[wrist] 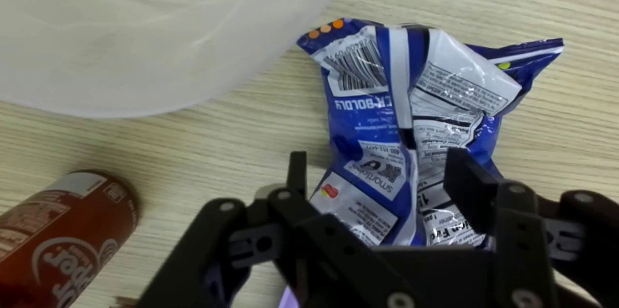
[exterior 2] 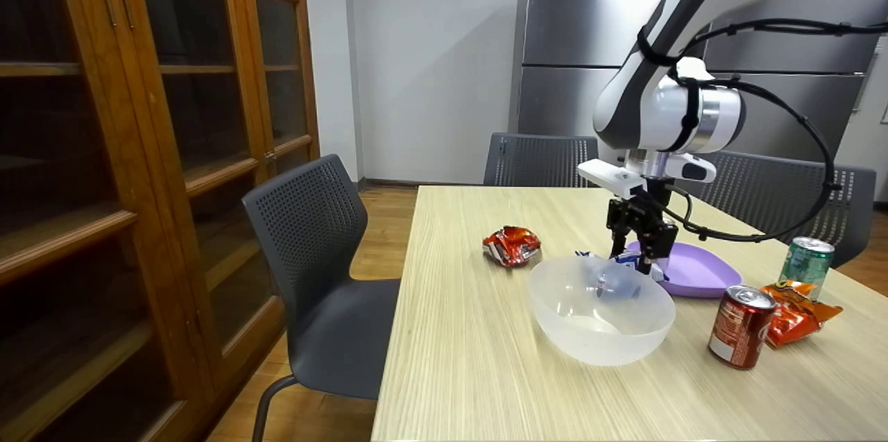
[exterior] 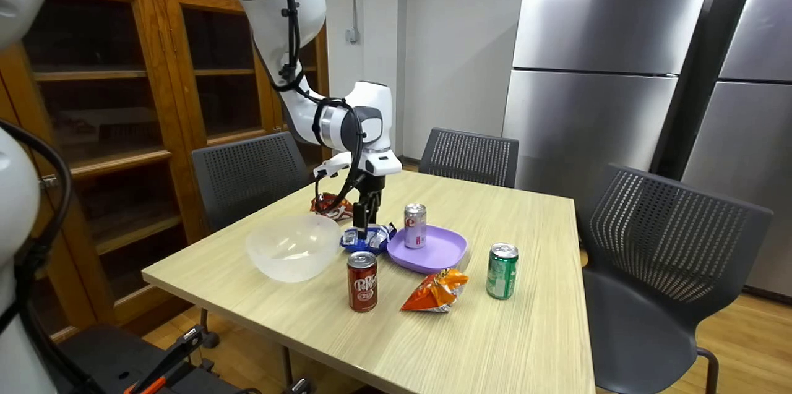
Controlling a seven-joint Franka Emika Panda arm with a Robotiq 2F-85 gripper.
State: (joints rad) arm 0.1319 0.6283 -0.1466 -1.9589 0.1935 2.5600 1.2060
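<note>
Jaws parted, the claw (wrist: 379,172) is at the blue bag (wrist: 382,129), hemmed by a frosted bowl (exterior: 291,264) left and purple plate (exterior: 447,252) (bearing a can (exterior: 415,226)) right.

Even, bright indoor light fills both exterior views, gleaming off the steel refrigerator (exterior: 600,91) at upper right and leaving a soft diagonal shadow on the pale wall (exterior 2: 423,81) at upper center, while wide-angle stretch slants shapes near the frame edges. In the wrist view, glints fleck the crinkled blue packet (wrist: 367,126), and the dark gripper (wrist: 377,172) goes soft across the bottom.
</note>
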